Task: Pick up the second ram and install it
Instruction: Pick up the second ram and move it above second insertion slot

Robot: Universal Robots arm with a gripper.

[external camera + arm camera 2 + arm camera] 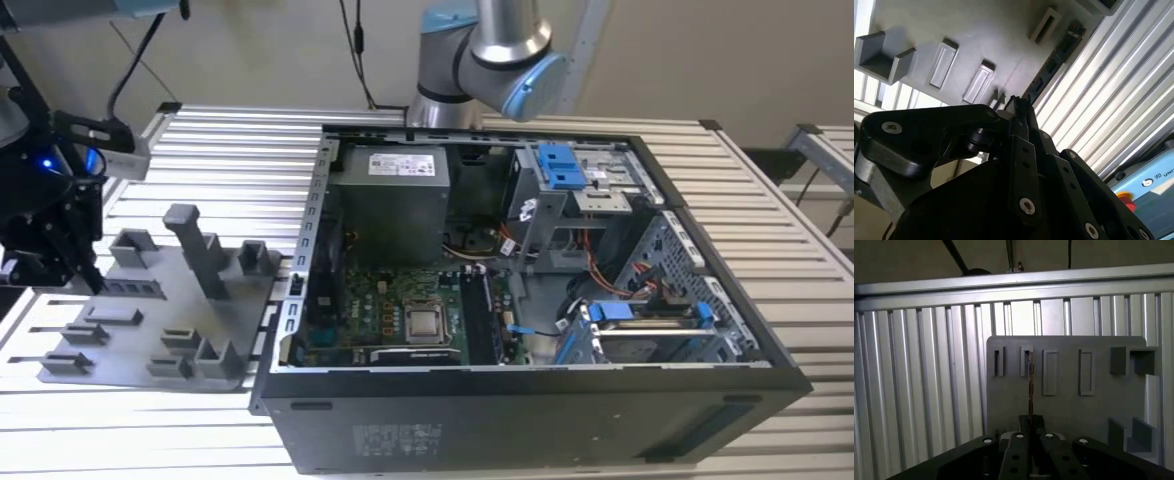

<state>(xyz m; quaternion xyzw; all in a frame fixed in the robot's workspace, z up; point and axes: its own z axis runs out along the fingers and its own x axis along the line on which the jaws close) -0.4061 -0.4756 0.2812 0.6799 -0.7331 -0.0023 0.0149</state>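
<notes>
Tightly closed, the pincer (pixel 1030 424) grips the ram (pixel 1030 385) by one end. The stick shows edge-on in the first wrist view, reaching out over the grey holder (pixel 1064 410) and its row of slots. In the exterior view the holder sits on the slatted desk (pixel 240 150) at that view's left. Just beside it stands the open case (pixel 534 400), holding the green motherboard (pixel 387 300), a power supply (pixel 387 205) and blue-tabbed drive bays (pixel 561 165).

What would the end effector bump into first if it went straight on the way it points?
The thin memory stick sits right in front of the end effector. Past it, the line probably meets the gray tray near a slot, though depth is unclear.
</notes>
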